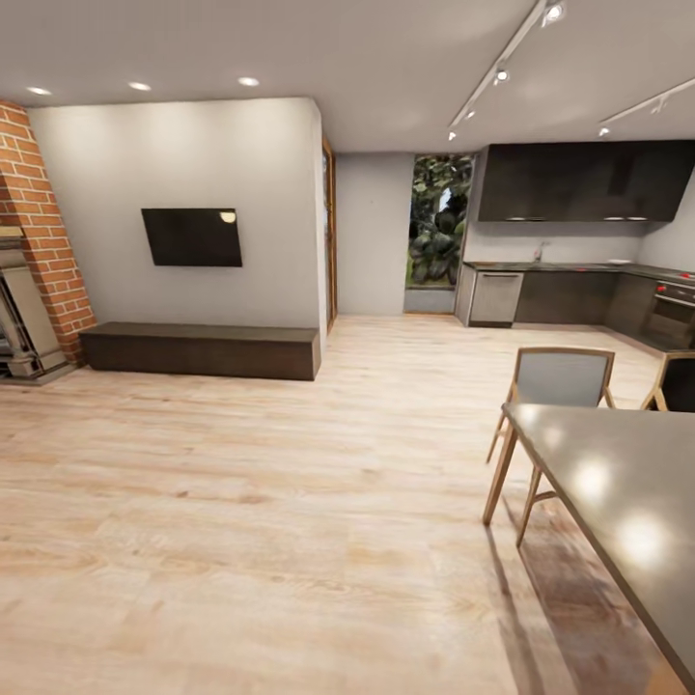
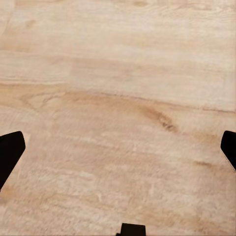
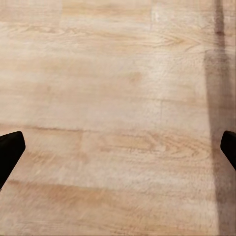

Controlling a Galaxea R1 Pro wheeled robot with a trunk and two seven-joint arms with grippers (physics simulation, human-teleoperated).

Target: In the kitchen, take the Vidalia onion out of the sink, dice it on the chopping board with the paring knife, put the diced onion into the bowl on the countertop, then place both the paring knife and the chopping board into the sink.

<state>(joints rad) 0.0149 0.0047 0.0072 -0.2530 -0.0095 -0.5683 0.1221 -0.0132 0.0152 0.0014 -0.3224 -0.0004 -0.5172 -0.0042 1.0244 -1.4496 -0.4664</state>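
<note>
Robot standing in the open living area, well short of the kitchen. Wooden floor (image 1: 241, 502) stretching ahead; kitchen bench (image 1: 569, 267) sitting far off at the right rear, under dark wall cabinets (image 1: 584, 181), with a pale dishwasher front (image 1: 495, 297) at its near end and an oven (image 1: 673, 314) on the side run.

Closer by, on the right: a grey dining table (image 1: 618, 502) with two chairs (image 1: 558, 381) drawn up to it. On the left: a wall television (image 1: 192, 236), a low dark bench-like cabinet (image 1: 201, 349) beneath it, a brick chimney (image 1: 43, 232).

Left pincer (image 2: 118, 152) hanging over bare floorboards, fingertips (image 2: 10, 150) standing wide apart with nothing between them. Right pincer (image 3: 118, 150) doing the same, fingertips (image 3: 10, 147) spread, holding nothing (a table-leg shadow is crossing its view).

Onion, knife, board, bowl: too far off to make out; presumably at that distant counter, where a faucet is just about showing.

Judgement: the task is hardly beginning. Nothing is fetched, cut or put away; the whole sequence is waiting on the drive across to the sink.
</note>
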